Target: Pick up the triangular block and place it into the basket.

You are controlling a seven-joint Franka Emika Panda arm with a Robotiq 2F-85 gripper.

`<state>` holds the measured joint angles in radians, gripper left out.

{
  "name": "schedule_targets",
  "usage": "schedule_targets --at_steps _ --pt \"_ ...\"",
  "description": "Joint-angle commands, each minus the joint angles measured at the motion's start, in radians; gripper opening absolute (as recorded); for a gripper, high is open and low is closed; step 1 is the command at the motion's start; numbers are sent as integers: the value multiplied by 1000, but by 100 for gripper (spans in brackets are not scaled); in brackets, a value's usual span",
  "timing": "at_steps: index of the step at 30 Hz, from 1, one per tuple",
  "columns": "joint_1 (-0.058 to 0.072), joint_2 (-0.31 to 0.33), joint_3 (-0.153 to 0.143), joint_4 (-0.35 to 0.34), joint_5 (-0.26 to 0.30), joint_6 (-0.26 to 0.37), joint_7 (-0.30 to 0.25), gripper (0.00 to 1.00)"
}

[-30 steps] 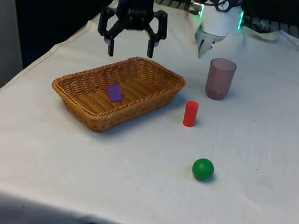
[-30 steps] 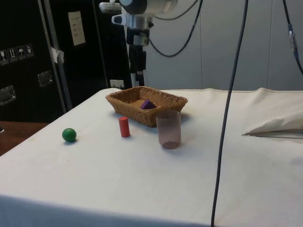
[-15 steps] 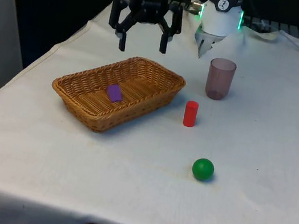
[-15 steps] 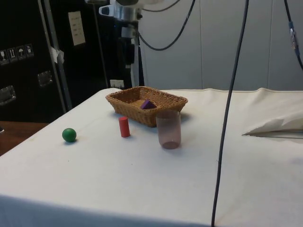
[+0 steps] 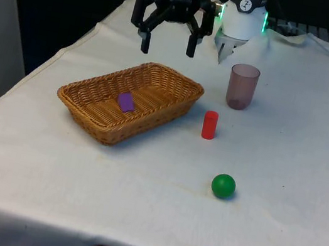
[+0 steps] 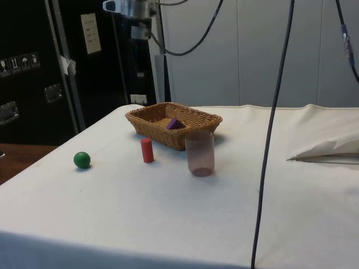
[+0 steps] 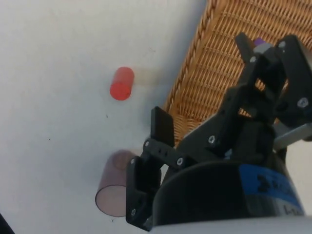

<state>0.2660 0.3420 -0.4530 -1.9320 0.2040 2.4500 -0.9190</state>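
the gripper (image 5: 168, 42) hangs in the air above the near right side of the basket (image 5: 90, 112), its fingers spread wide and holding nothing. the purple triangular block (image 5: 125, 101) lies inside the basket. a red cylinder (image 5: 209, 124), a translucent cup (image 5: 242, 86) and a green ball (image 5: 223, 186) stand on the white cloth on the front view's right of the basket.

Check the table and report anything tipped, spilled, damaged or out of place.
Nothing stands out. The purple triangular block lies inside the wicker basket. The red cylinder and the translucent cup stand upright, the green ball rests apart from them, and the open, empty gripper hangs above the basket's near right side.
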Motion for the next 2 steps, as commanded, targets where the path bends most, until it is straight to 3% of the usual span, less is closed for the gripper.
schedule_targets --at_steps 1,2 --pt "1 -1 -5 -1 -8 -4 4 100" --pt "1 -1 -4 -1 -6 -4 3 100"
